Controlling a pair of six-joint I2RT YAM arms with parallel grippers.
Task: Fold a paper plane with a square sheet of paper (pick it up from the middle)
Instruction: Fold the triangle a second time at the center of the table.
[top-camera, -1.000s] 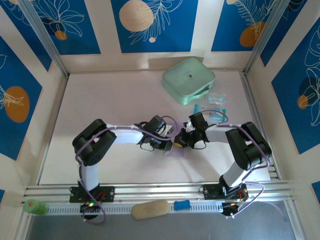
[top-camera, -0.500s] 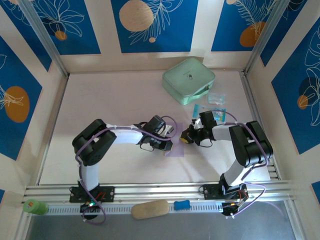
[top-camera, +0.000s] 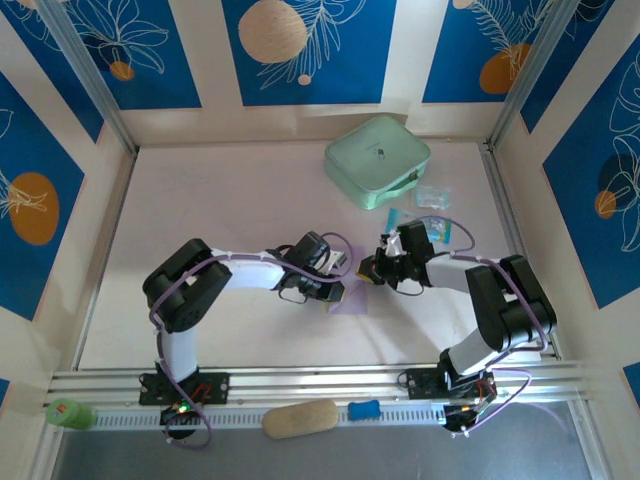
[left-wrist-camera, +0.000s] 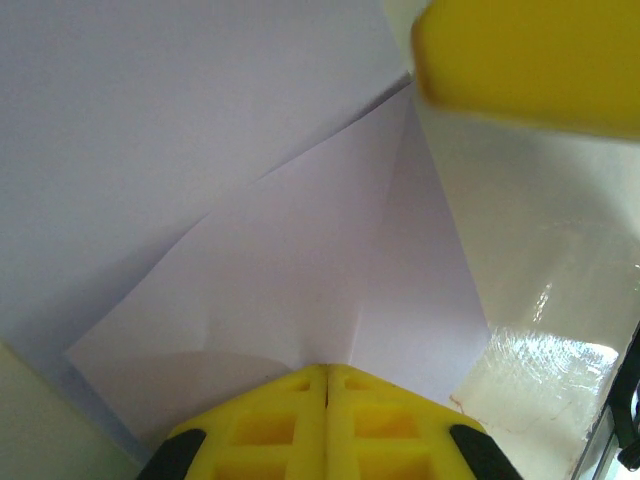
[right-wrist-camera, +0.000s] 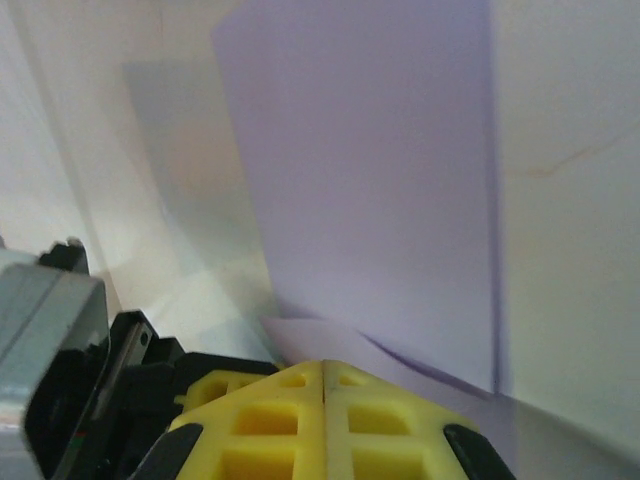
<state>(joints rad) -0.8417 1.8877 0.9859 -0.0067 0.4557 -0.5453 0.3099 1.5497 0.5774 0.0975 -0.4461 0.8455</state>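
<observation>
**Q:** Holding anything in your left gripper (left-wrist-camera: 325, 376)?

**A:** I cannot tell. Its yellow fingers (left-wrist-camera: 270, 430) are pressed together with no gap between them. The tips sit right at the paper (left-wrist-camera: 300, 260), where a crease runs up to meet them. My wrist camera does not show whether the paper is caught between the fingers or just lies under them.

**Q:** And the right gripper (right-wrist-camera: 323, 372)?

**A:** Closed too, finger against finger, and I see nothing between them. It sits just beside a corner of the paper, with a small folded flap right in front of the tips.

**Q:** How does the paper look?

**A:** Lavender and partly folded. From the left wrist I see a triangular flap, its creases meeting near my fingertips. From above, the paper lies on the table (top-camera: 230, 200) between my two grippers. The left one is at its left edge and the right one at its upper right. The two grippers are near each other but apart.

**Q:** What else is around?

**A:** Farther back on the table sits a mint-green case (top-camera: 377, 160), well apart from the paper. Small packets (top-camera: 433, 196) lie just beside the case, on its right.
</observation>
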